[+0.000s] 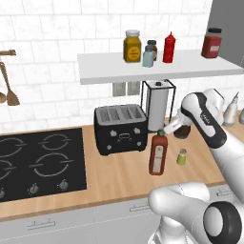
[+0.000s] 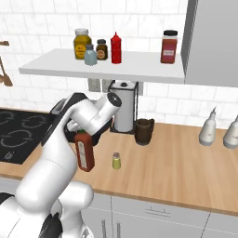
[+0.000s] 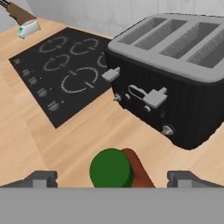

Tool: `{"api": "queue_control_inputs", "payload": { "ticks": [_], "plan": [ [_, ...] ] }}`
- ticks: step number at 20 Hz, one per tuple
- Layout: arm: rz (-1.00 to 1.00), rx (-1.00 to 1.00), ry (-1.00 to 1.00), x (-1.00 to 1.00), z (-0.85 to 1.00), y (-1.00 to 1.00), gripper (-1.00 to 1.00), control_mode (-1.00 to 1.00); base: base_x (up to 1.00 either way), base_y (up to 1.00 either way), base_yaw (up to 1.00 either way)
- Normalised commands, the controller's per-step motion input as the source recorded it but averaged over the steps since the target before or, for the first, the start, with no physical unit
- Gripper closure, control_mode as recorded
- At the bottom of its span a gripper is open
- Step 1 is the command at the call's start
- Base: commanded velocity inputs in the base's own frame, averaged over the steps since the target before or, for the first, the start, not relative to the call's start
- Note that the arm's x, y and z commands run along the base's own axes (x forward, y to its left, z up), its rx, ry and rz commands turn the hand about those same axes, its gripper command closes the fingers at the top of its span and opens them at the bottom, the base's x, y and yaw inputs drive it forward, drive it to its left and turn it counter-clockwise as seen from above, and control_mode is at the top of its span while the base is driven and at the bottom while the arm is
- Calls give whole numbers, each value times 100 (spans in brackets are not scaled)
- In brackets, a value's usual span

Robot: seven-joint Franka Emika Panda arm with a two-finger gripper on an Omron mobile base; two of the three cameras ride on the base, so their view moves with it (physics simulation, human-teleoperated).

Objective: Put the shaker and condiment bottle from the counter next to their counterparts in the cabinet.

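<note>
The condiment bottle (image 1: 158, 155) (image 2: 85, 153), dark red with a green cap (image 3: 111, 168), stands upright on the counter (image 1: 124, 178) in front of the toaster. My gripper (image 3: 112, 178) (image 1: 165, 129) hangs open just above its cap, one fingertip on each side and apart from it. The small yellow-green shaker (image 1: 181, 157) (image 2: 116, 161) stands just right of the bottle. Up on the cabinet shelf (image 1: 190, 66) (image 2: 139, 65) are the pale blue shaker (image 1: 148, 58) (image 2: 90, 56) and the red squeeze bottle (image 1: 169, 47) (image 2: 115, 48).
A black toaster (image 1: 120, 127) and a paper towel holder (image 1: 158, 107) stand close behind the bottle. The stove (image 1: 40, 164) lies left. A brown cup (image 2: 144, 131) and white bottles (image 2: 208, 128) stand right. A mustard jar (image 1: 132, 46) and a red jar (image 1: 211, 44) share the shelf.
</note>
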Motion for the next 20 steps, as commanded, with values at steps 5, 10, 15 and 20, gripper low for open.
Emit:
{"api": "queue_control_inputs", "payload": {
  "ticks": [5,10,15,20],
  "plan": [
    [14,1,-11,0,-9,0,-100,-100,0,0,0],
    [0,0,-1,0,-1,0,-100,-100,0,0,0],
    [3,2,-17,0,-15,0,-100,-100,0,0,0],
    [3,2,-19,0,-18,0,-100,-100,0,0,0]
  ]
}}
